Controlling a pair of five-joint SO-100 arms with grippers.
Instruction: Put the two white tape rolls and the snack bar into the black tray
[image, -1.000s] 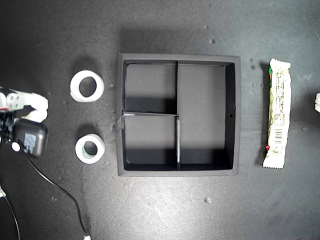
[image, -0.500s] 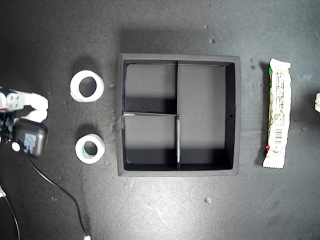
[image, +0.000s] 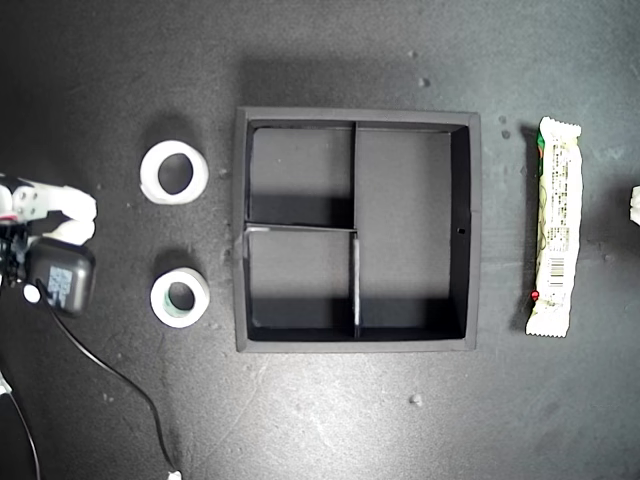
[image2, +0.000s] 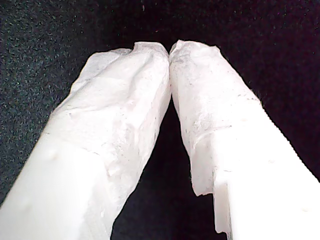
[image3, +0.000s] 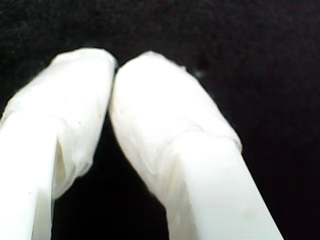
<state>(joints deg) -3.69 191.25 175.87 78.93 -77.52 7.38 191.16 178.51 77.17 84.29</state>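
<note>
At the middle of the dark bench (image: 330, 420) sits the black tray (image: 357, 117), square with raised walls, its inside split into two small compartments on the exterior view's left and one long compartment on that view's right. All three compartments hold nothing. On the exterior view's left, clear of the tray wall, lie the two white tape rolls, flat on the bench with their holes facing up: the plain white roll (image: 174, 172) farther up, and the roll with a greenish-grey core (image: 180, 297) below it, the two apart from each other. On the exterior view's right, beside the tray but not touching it, the snack bar (image: 555, 225) lies lengthwise, parallel to the tray's wall, barcode toward its lower end.

At the exterior view's left edge an arm (image: 48, 225) shows, white parts with a black camera module (image: 60, 277) and a thin cable (image: 120, 385) trailing down across the bench; which arm it is cannot be told from the wrist views. A small white piece (image: 634, 205) peeks in at that view's right edge, too cropped to identify.

The first pincer (image2: 169, 50) has its white-wrapped tips pressed together over bare dark surface, pinching nothing. The second pincer (image3: 114, 67) likewise appears pressed together at the tips, though that view is blurred, with nothing between them.
</note>
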